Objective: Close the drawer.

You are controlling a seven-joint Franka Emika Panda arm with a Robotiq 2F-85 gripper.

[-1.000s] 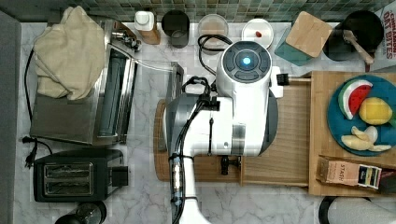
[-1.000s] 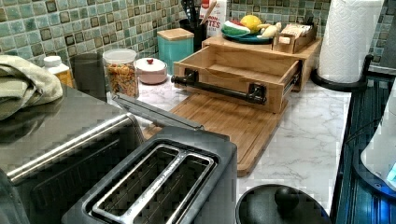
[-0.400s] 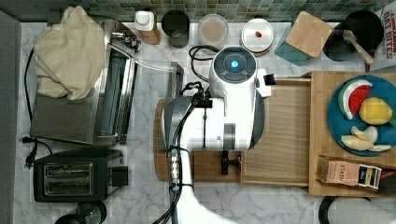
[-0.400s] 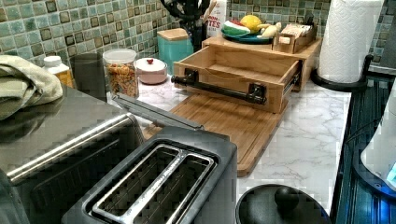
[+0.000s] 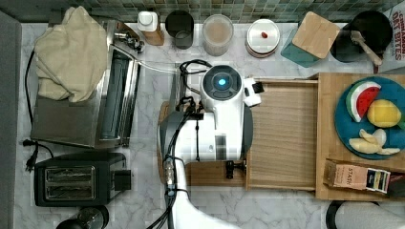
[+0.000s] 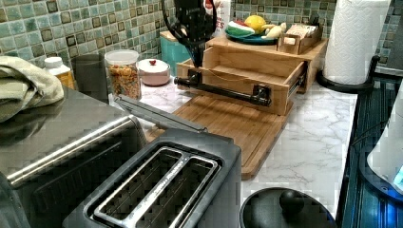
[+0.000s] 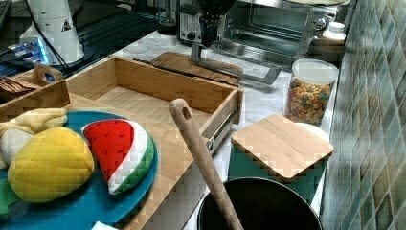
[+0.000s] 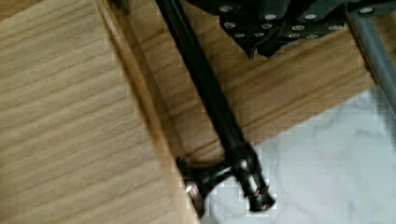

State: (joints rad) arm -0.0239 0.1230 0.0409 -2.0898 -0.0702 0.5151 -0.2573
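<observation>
So the light bamboo-coloured wooden drawer (image 6: 247, 73) with the black bar handle (image 6: 223, 90) is pulled well out of its wooden stand, sticking out over the flat rounded-corner wooden cutting board (image 6: 237, 126). In the top view it sits around 3 o'clock from the middle of the frame, with its open end toward 9 o'clock.

The robot's black gripper (image 6: 196, 52) hangs right above the handle's far end in the left view, near the post on the left view's left. From the wrist view the handle (image 8: 210, 100) runs just beside the gripper body, apart from it as far as I can see. Its fingers are together.

My take on doing this well: come down in front of the flat front panel and push toward the stand, square to the panel. It's way off at one end right now, so I'd shift toward the middle of the bar first, otherwise the drawer probably skews on its slides and jams. Push slow and steady, keeping clear of the glass jar of cereal (image 6: 123, 73) nearby.
</observation>
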